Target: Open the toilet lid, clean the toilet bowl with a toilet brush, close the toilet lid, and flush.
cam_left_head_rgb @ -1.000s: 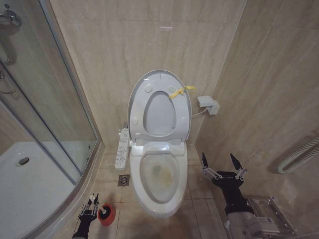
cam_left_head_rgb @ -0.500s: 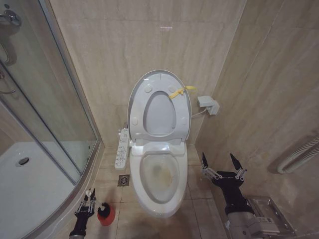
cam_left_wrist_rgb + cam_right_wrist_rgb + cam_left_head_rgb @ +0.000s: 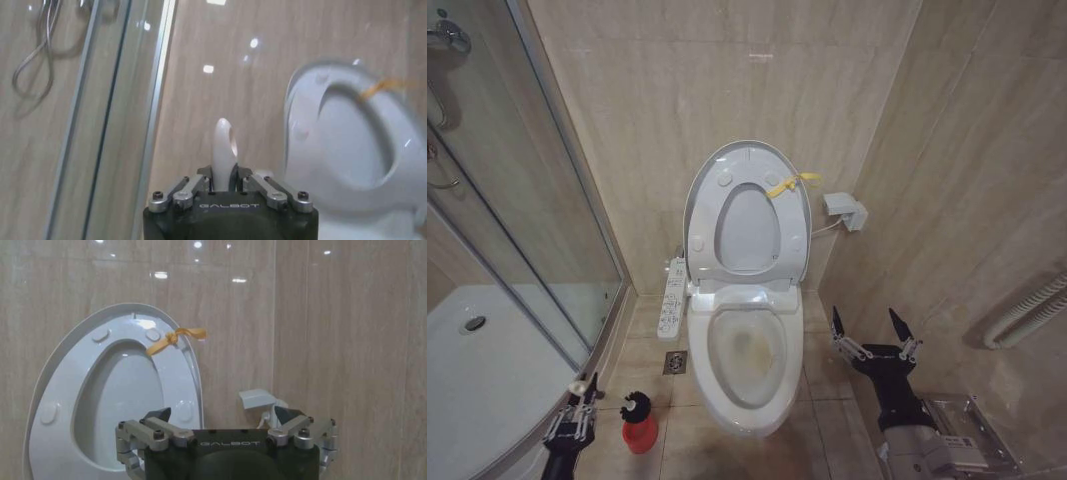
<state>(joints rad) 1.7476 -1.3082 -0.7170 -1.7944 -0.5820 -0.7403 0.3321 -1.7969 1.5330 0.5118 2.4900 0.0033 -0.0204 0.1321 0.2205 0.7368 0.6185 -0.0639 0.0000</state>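
The toilet lid [image 3: 747, 215] stands raised against the wall, a yellow tag [image 3: 789, 184] tied at its edge; it also appears as the lid [image 3: 113, 390] in the right wrist view. Below it the toilet bowl [image 3: 749, 350] lies uncovered, yellowish stains inside. At the lower left my left gripper [image 3: 575, 405] is shut on the toilet brush's white handle [image 3: 224, 147]. The brush's dark head [image 3: 634, 404] shows just above the red holder [image 3: 639, 432]. Right of the bowl my right gripper [image 3: 874, 335] hangs open, holding nothing; its fingers [image 3: 160, 416] face the lid.
The curved glass shower wall [image 3: 537, 230] and its raised tray edge border the left gripper closely. A floor drain [image 3: 675, 362] and the button panel [image 3: 670, 298] lie left of the bowl. A wall box [image 3: 844, 210] and a ribbed pipe [image 3: 1027, 315] sit on the right wall.
My left gripper has risen with the white handle in it, and the brush's dark head now shows above the red holder. The right arm has not moved.
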